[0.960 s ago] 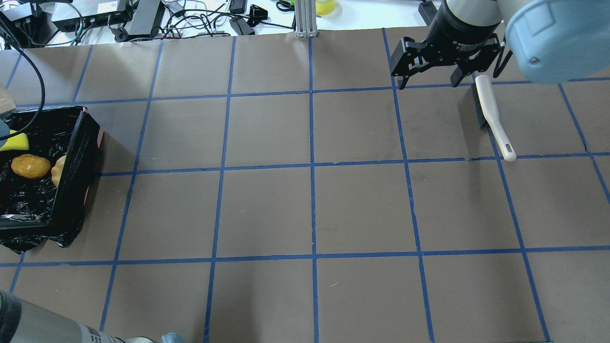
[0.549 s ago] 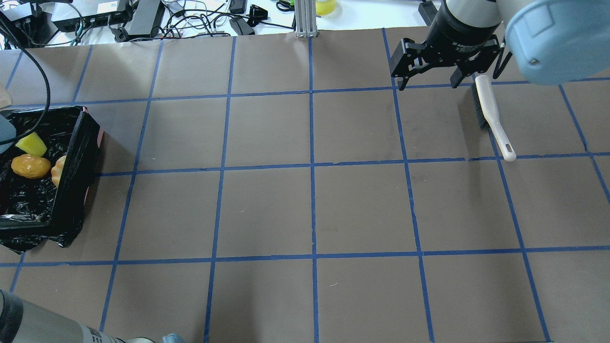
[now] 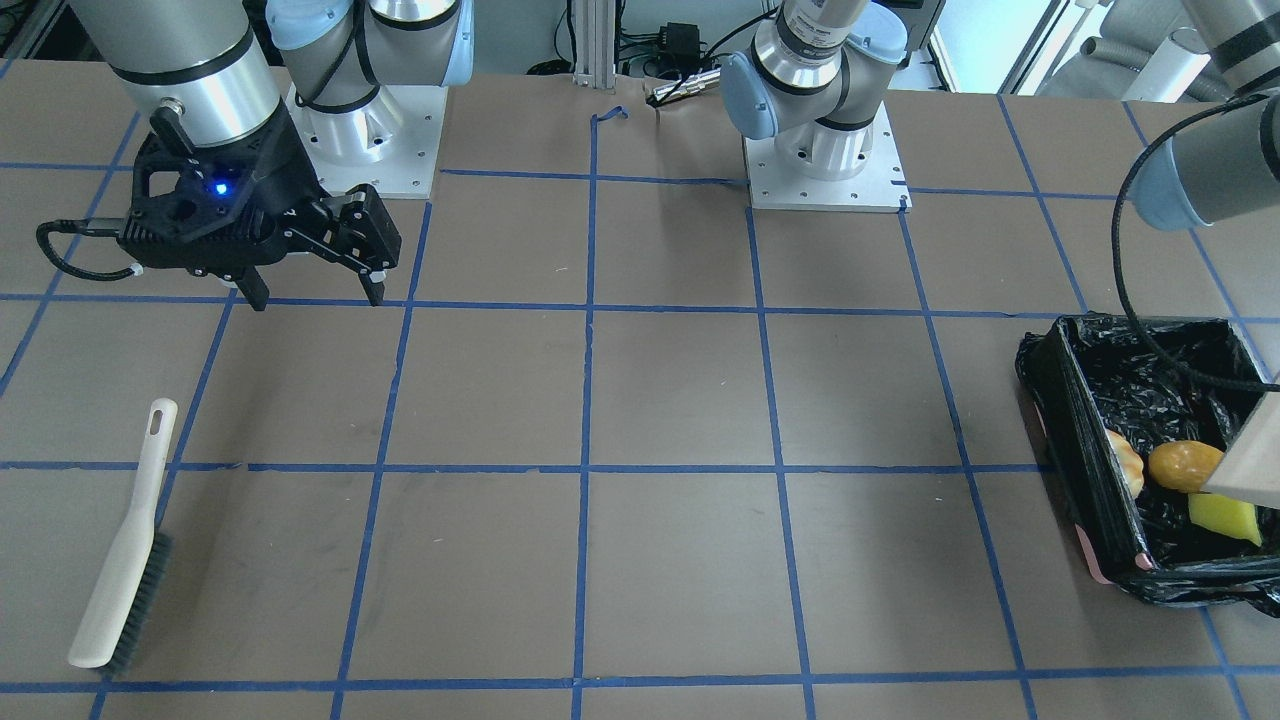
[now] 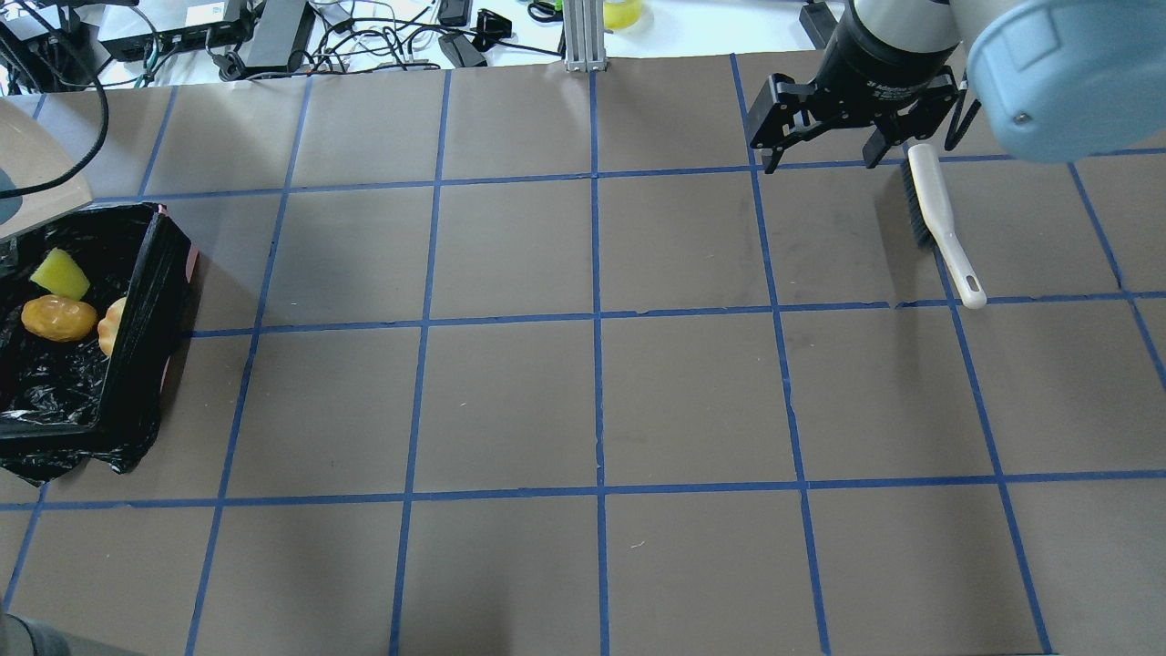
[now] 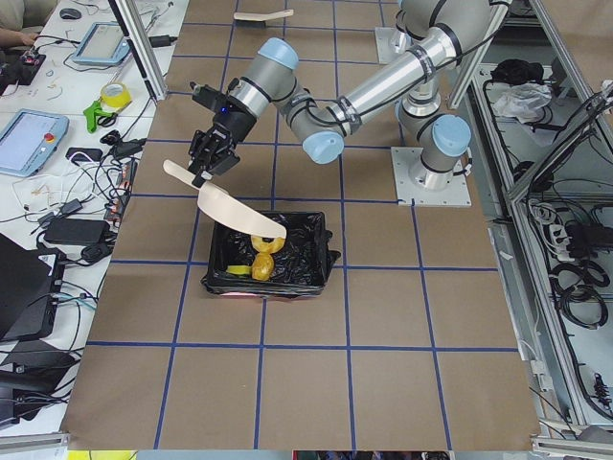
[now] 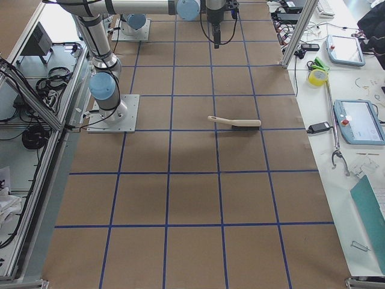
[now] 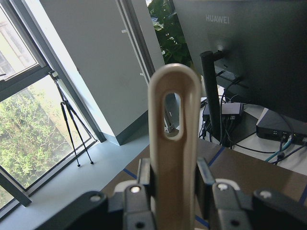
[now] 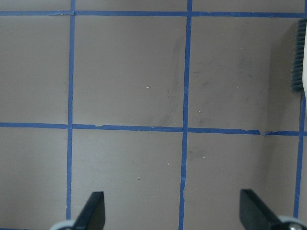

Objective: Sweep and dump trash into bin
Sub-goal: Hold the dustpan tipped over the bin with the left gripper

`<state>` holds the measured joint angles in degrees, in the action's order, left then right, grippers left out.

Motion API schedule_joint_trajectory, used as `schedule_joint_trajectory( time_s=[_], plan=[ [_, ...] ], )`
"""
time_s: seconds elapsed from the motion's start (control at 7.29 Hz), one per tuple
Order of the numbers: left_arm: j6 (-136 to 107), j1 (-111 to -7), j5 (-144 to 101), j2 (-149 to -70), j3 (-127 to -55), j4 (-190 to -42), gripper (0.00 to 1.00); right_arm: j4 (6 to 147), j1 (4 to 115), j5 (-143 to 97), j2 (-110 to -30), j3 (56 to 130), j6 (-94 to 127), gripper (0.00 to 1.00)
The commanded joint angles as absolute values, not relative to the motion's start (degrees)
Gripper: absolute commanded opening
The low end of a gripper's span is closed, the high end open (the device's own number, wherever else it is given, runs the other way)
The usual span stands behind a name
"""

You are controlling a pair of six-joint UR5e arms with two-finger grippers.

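The bin [image 4: 146, 301], lined with a black bag, stands at the table's left edge. In it lie the potato-like lump [image 4: 59, 318], the croissant piece [image 4: 114, 325] and the sponge wedge [image 4: 60, 274]; all three also show in the front view, the lump [image 3: 1183, 466], the croissant [image 3: 1127, 460] and the sponge [image 3: 1225, 517]. My left gripper [image 7: 173, 191] is shut on the handle of the beige dustpan [image 5: 235, 211], held tilted above the bin's far side. My right gripper [image 4: 824, 155] is open and empty above the table at the back right.
The beige brush [image 4: 938, 223] lies flat on the table just beside the right gripper, handle toward the robot; it also shows in the front view [image 3: 125, 560]. Cables and electronics [image 4: 273, 36] lie beyond the table's far edge. Blue tape lines grid the brown tabletop.
The sponge wedge has dropped off the dustpan into the bin. The dustpan has swung further into view at the far left corner. The left arm's elbow has left the lower-left corner. The right arm is still.
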<state>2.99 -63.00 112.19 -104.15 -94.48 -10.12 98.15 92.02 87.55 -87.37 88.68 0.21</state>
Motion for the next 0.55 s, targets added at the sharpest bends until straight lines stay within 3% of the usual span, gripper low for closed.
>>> schedule_joint_trajectory(
  time_s=[0.0,0.41],
  plan=[
    [-4.20,-66.95,113.29,-101.96,-93.78,-19.73,0.00,98.17,92.02,87.71,-87.36,88.68,0.18,1.00],
    [-27.01,-73.55,113.38,-101.51,-93.87,-35.21,0.00,98.17,92.02,87.54,-87.36,88.68,0.00,1.00]
  ],
)
